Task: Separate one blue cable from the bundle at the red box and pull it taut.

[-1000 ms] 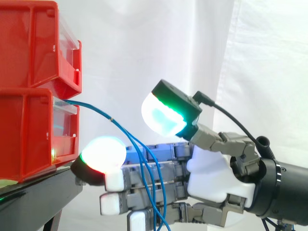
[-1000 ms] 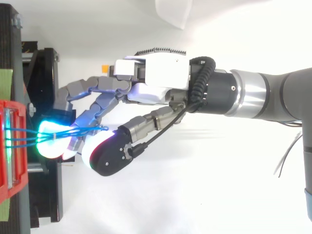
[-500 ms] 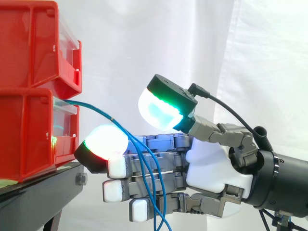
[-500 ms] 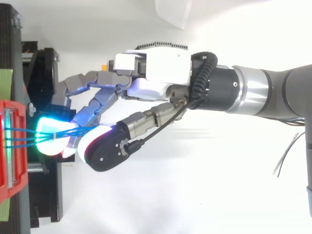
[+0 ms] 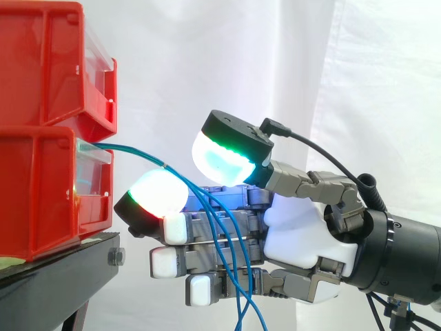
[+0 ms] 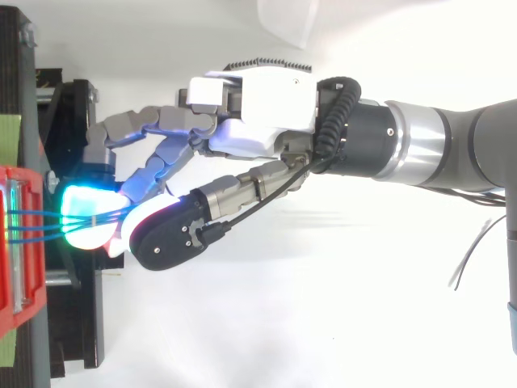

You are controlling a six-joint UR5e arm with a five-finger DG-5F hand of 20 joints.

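Note:
Several thin blue cables [image 5: 138,153] leave the front of the lower red bin [image 5: 34,200] as a bundle, slope down to the right and hang across the hand [image 5: 303,234]. The hand reaches in from the right with straight fingers under the bundle. One glowing white and red fingertip [image 5: 160,195] lies just short of the bin. The thumb's cyan pad [image 5: 220,160] hovers just above the fingers and the cables. From above, the cables [image 6: 36,226] run from the bin [image 6: 16,299] over the glowing fingertip and vanish under the thumb of the hand [image 6: 258,121].
A second red bin [image 5: 41,62] is stacked on the lower one. Both stand on a black stand [image 5: 55,276] whose edge lies just below the fingertips. A white curtain hangs behind. The grey arm [image 6: 452,153] stretches off to the right.
The hand has risen and shifted slightly toward the bin. The thumb has swung down and left, closer to the fingers. The cables now lie higher across the fingers.

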